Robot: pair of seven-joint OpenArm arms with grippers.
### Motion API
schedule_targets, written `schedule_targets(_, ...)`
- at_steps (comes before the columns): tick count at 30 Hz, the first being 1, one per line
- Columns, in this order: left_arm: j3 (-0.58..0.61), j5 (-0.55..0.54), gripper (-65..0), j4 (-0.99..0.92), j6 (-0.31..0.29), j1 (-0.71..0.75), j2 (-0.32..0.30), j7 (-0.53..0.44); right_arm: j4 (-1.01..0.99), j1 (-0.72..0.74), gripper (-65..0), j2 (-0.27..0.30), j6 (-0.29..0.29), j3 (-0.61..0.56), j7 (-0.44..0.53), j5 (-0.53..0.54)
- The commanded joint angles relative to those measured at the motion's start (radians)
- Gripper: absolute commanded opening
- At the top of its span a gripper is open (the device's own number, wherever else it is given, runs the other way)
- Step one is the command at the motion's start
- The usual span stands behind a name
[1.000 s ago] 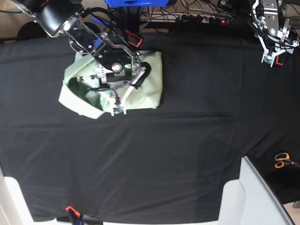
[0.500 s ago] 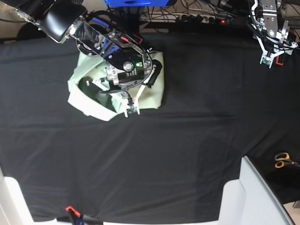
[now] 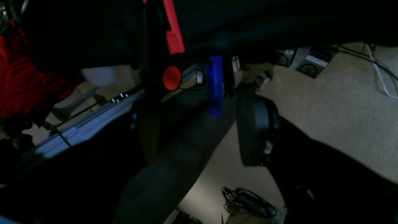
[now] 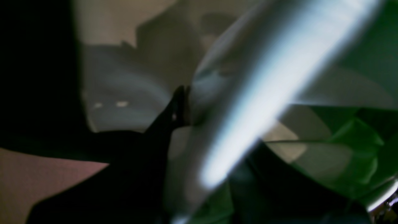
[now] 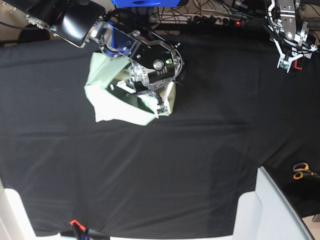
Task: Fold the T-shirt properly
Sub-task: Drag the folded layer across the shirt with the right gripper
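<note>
The pale mint T-shirt lies bunched and partly folded on the black table cloth at the back left. My right gripper is low over the shirt's right edge and shut on the fabric, with a fold of cloth pulled along under the arm. The right wrist view is a close blur of pale fabric; its fingers cannot be made out. My left gripper hangs at the table's back right corner, far from the shirt. It is open with nothing between its fingers. The left wrist view is dark and shows no shirt.
Orange-handled scissors lie at the right edge. White panels stand at the front right corner. Cables and a power strip run along the back edge. The left wrist view looks past the table at beige carpet.
My right arm has swung to the right, dragging the T-shirt's left part with it, so the shirt is narrower and more bunched. The left arm has stayed still.
</note>
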Motion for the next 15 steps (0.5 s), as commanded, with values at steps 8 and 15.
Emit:
schedule_targets(8,-0.007,0.015,-27.0,0.013,0.008,0.002,-0.012,0.006,-0.038,0.059,-64.9,-0.018,-0.001,0.002,0.019,-0.01)
schedule_targets(15,-0.007,0.015,-27.0,0.013,0.008,0.002,-0.012,0.006,-0.04,0.083,-64.9,-0.036,-0.001,-0.033,0.013,-0.01)
